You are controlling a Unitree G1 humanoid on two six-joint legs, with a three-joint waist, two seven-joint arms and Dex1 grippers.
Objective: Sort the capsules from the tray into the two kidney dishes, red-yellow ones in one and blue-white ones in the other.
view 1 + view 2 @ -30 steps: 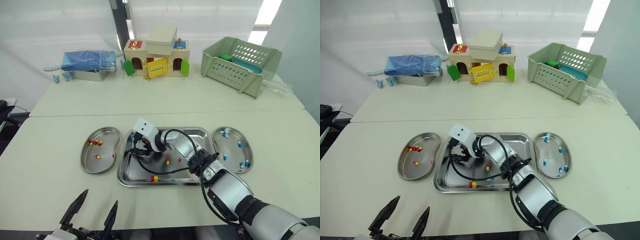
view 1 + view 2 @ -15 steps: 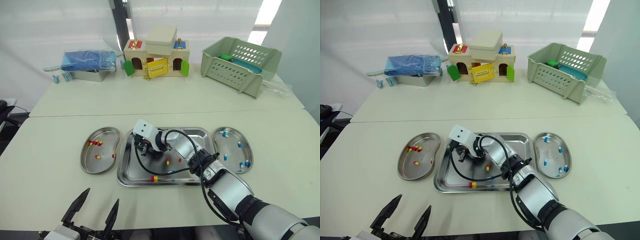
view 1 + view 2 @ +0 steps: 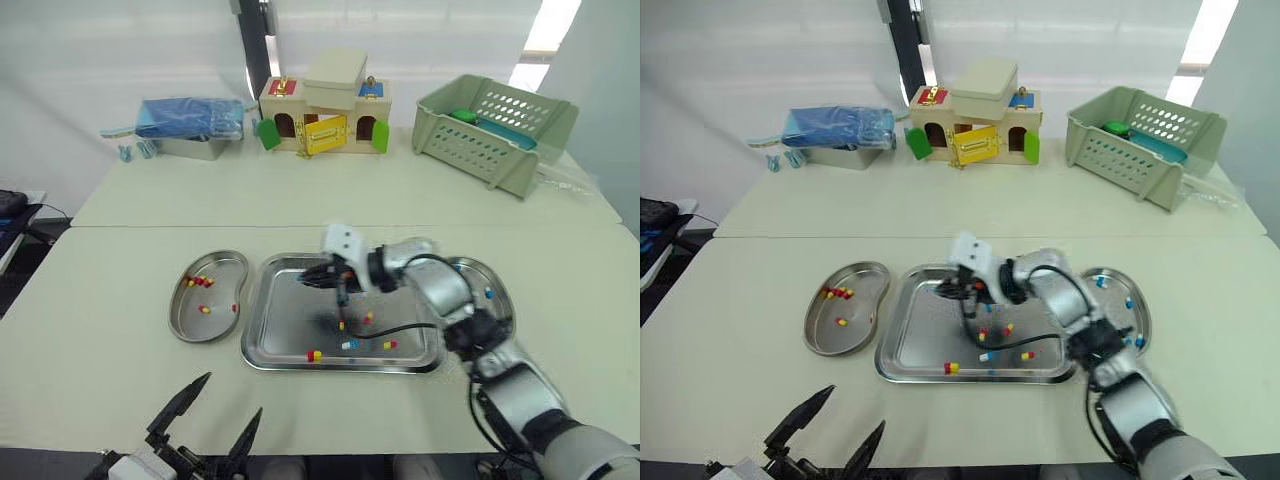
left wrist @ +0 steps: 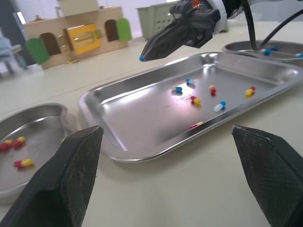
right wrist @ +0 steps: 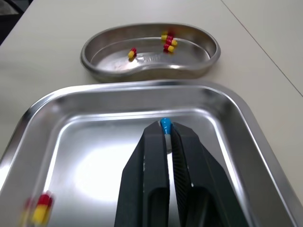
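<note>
Several capsules (image 3: 313, 355) lay unsorted in the tray (image 3: 285, 330); my right hand (image 5: 166, 136) pinched a blue-white capsule (image 5: 164, 124) above it, left hand (image 3: 215, 413) gaping wide.

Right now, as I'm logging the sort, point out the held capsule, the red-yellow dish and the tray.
held capsule (image 5: 164, 125), right wrist view, its blue tip.
red-yellow dish (image 3: 222, 275), left eye view, bare floor.
tray (image 3: 285, 330), left eye view, bare floor, left part.

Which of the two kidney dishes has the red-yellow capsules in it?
The left kidney dish, on the robot's left of the tray: it holds red-yellow capsules. The right kidney dish holds blue-white capsules.
</note>
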